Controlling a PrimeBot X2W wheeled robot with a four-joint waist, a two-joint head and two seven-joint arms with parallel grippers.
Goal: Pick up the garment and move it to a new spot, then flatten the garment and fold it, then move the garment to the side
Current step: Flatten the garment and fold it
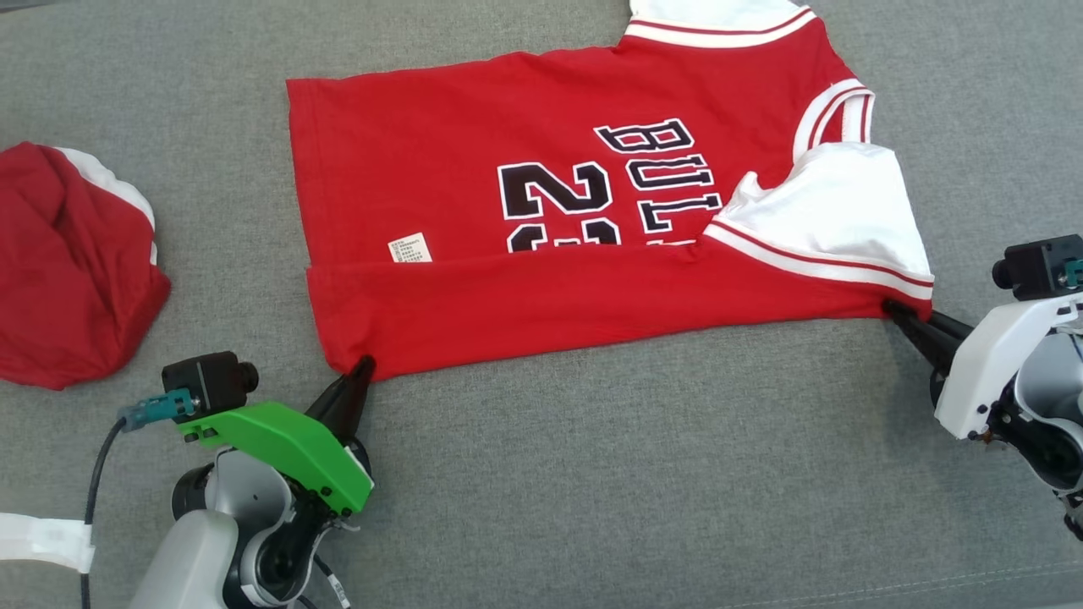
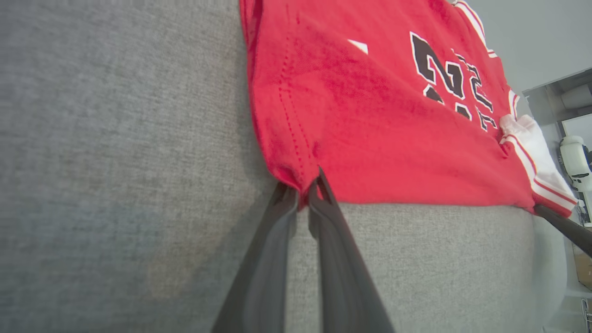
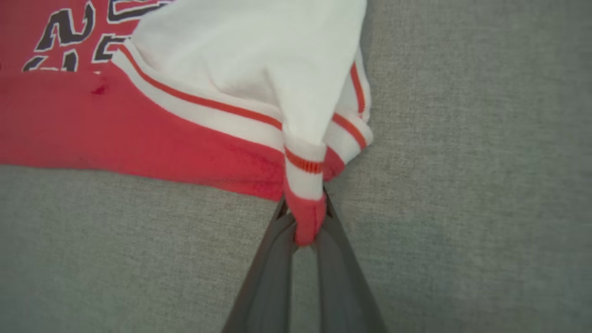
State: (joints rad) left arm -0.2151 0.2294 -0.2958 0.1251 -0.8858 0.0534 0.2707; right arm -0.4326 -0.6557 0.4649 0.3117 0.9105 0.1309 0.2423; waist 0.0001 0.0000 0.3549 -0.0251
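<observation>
A red jersey with white sleeves and black lettering lies spread on the grey cushion, its near long edge folded over in a red band. My left gripper is shut on the band's near-left corner. My right gripper is shut on the near-right corner, where the white sleeve bunches. In the right wrist view the pinched red and white cloth sits between the dark fingers. The far sleeve runs off the top edge.
A second red and white garment lies crumpled at the left edge of the grey cushion. Bare cushion stretches between my two arms in front of the jersey. A seam crosses the lower right.
</observation>
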